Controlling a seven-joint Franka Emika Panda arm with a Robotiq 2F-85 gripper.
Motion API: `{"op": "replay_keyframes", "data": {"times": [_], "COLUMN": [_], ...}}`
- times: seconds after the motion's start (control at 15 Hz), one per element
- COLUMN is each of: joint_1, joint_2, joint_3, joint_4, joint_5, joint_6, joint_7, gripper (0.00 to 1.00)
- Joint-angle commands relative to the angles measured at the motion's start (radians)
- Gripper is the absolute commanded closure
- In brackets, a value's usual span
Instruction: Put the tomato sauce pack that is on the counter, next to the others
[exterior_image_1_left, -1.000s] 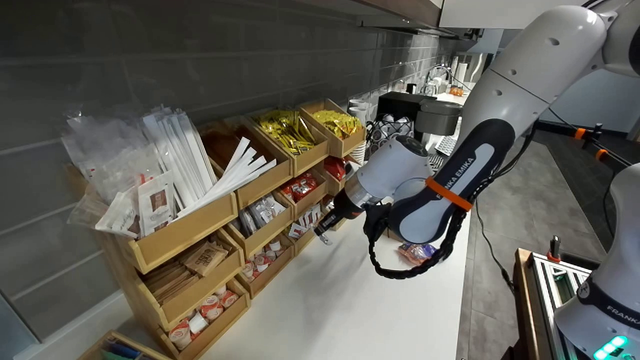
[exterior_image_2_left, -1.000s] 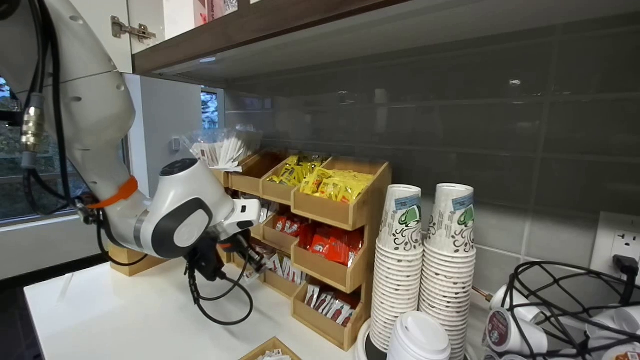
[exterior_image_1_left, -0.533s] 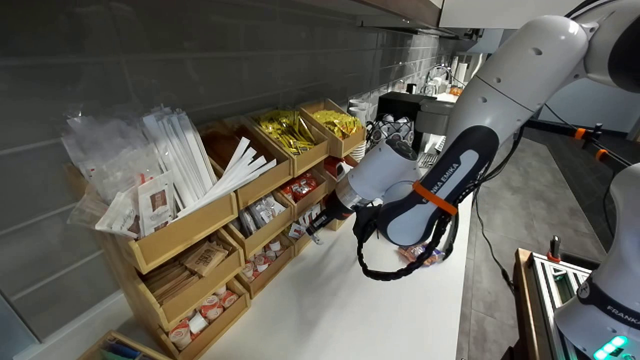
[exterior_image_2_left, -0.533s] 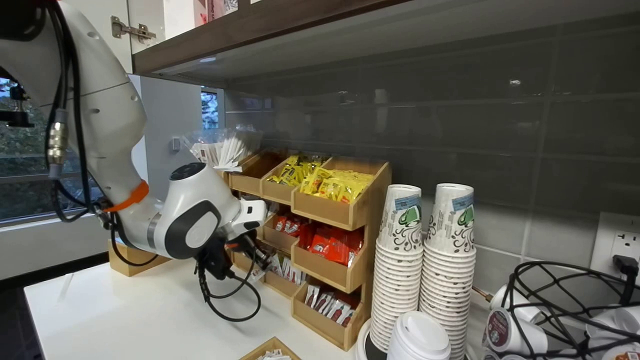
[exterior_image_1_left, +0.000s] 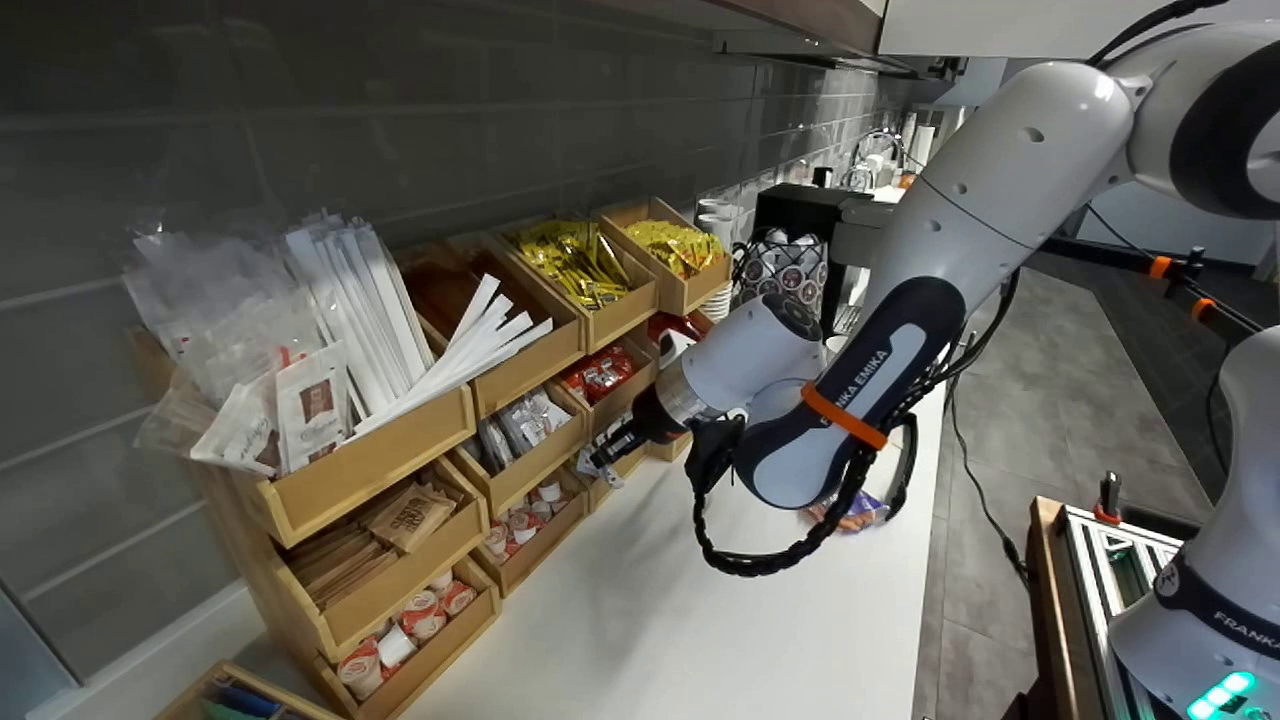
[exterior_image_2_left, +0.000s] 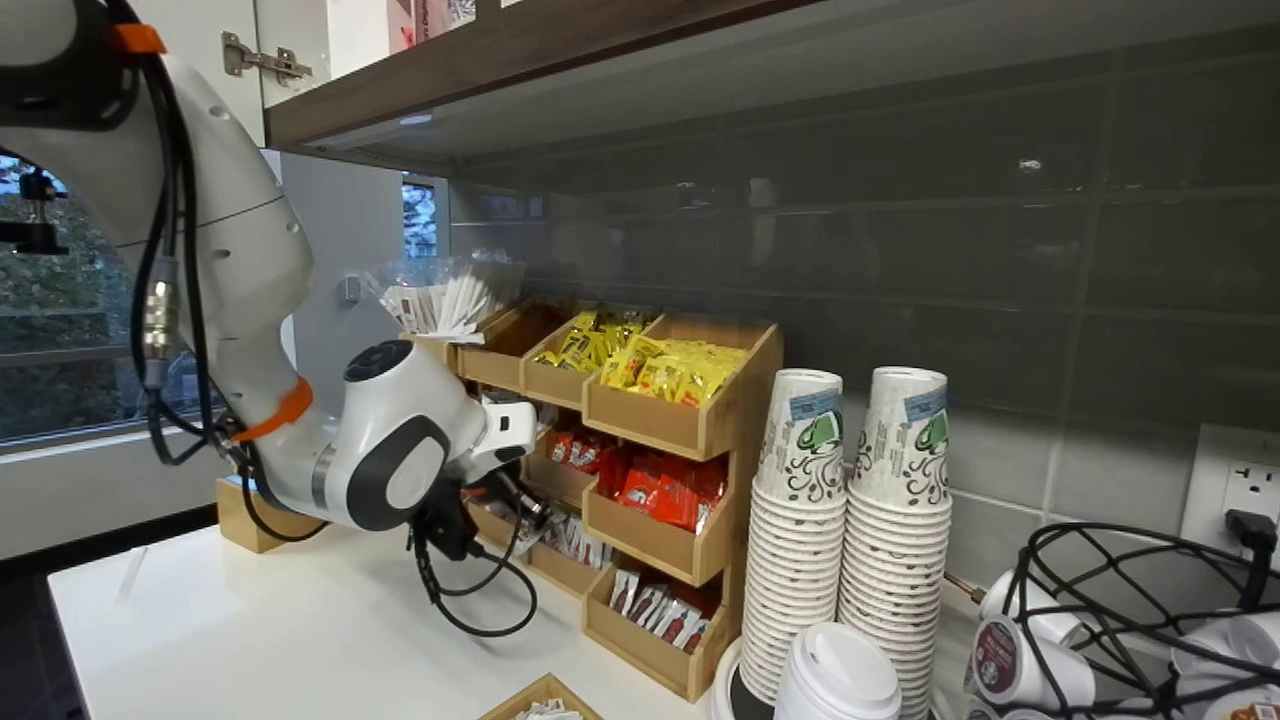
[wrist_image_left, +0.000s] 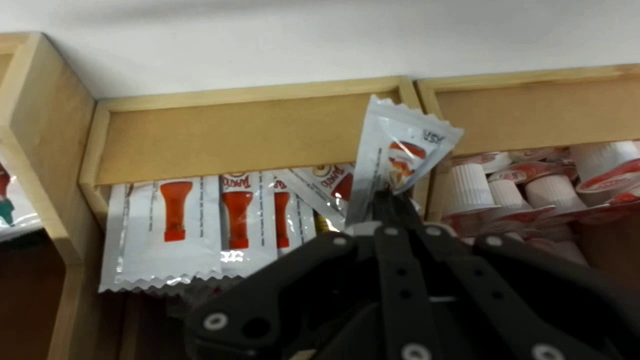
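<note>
Your fingers (wrist_image_left: 400, 212) are pinched together. Here's the white counter (exterior_image_2_left: 250, 620), the wooden organizer (wrist_image_left: 225, 137), the other sauce packs (wrist_image_left: 210, 230) inside it, and the small tomato sauce pack (wrist_image_left: 395, 150) you're holding, tilted close to them.

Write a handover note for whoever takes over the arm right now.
Gripper: shut on the sachet.
Where things are: the sachet is held off the counter, at the front of the compartment, near its end beside the tubs; whether it touches the compartment, I can't tell. The others lie inside that compartment.
Done: sachet picked up.
Left: probably shift it in beside the others, lower, release, back away.
</note>
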Motion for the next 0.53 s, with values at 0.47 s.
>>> {"op": "replay_keyframes", "data": {"times": [0.47], "joint_1": [0.080], "joint_2": [0.069], "joint_3": [-0.073], "joint_4": [0.039], "joint_5": [0.081], "joint_6": [0.136], "joint_7": [0.000], "gripper": [1.00]}}
